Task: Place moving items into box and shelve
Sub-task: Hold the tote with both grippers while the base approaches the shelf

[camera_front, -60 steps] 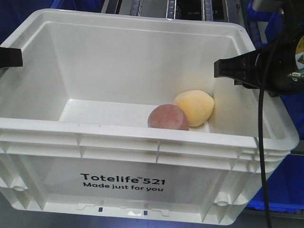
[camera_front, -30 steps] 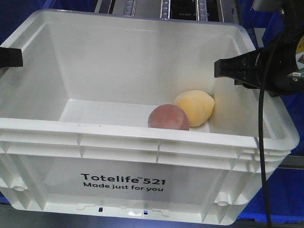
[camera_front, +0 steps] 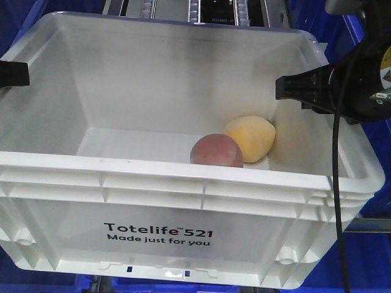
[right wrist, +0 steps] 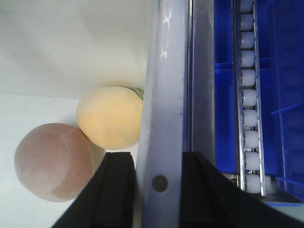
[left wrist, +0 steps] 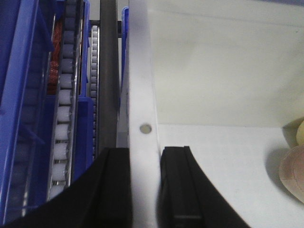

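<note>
Box (camera_front: 153, 235) rim hides brownish-pink lump's (camera_front: 216, 151) base; left pincer (camera_front: 13, 74) seems cropped.

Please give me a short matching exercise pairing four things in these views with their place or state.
Things:
1. yellow-orange lump
2. brownish-pink lump
3. left end effector
4. right end effector

Places or states:
A. clamped on the box's left wall rim
B. nearer the printed front wall
C. clamped on the box's right wall rim
D. against the right wall

Pairs: 1-D, 2-B, 3-A, 4-C

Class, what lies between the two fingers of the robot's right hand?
The box side wall; the right hand clamps its rim, seen in the right wrist view.
</note>
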Controlling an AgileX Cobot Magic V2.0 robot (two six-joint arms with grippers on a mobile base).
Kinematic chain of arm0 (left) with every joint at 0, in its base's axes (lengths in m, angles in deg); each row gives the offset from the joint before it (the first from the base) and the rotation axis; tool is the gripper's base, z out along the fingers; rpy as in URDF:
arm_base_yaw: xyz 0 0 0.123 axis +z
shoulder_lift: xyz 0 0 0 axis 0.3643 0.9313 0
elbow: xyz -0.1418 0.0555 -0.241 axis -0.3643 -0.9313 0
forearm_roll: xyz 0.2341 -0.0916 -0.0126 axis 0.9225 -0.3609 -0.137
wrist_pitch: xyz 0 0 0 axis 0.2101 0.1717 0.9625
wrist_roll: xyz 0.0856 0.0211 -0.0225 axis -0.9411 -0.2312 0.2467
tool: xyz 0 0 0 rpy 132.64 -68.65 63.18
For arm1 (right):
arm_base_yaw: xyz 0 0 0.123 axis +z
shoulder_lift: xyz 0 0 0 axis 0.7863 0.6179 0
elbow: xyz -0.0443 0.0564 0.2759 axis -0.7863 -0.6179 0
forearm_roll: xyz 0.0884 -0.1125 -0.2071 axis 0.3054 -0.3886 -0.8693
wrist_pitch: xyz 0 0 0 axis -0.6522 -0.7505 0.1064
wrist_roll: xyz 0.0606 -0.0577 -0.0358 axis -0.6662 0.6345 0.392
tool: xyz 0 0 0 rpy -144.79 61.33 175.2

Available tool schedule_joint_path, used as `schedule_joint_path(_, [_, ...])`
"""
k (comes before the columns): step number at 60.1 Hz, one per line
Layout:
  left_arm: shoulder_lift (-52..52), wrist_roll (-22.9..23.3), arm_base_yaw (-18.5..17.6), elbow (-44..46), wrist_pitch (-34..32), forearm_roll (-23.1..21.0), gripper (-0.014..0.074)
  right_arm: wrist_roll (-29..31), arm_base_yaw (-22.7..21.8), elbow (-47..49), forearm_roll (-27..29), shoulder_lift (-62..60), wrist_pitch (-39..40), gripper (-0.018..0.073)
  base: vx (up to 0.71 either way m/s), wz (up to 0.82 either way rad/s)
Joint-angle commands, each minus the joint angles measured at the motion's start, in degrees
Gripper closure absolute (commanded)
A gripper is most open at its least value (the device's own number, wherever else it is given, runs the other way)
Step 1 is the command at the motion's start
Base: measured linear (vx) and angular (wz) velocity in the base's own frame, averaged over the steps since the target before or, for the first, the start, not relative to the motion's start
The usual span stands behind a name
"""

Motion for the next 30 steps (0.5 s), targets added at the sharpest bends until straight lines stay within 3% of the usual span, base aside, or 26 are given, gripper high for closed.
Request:
schedule_joint_path(1, [-1.59,-0.16,0.01,2.47,-6.91,4.08,0.061,0.44,-0.36,1.95,-7.11,-1.74,2.86,0.0571,0.09,-0.1])
schedule_joint_path(30, [-1.59,-0.16,0.01,2.47,-6.91,4.08,0.061,0.44,-0.36,1.95,-7.11,-1.74,2.86,0.0571,0.05,-0.06])
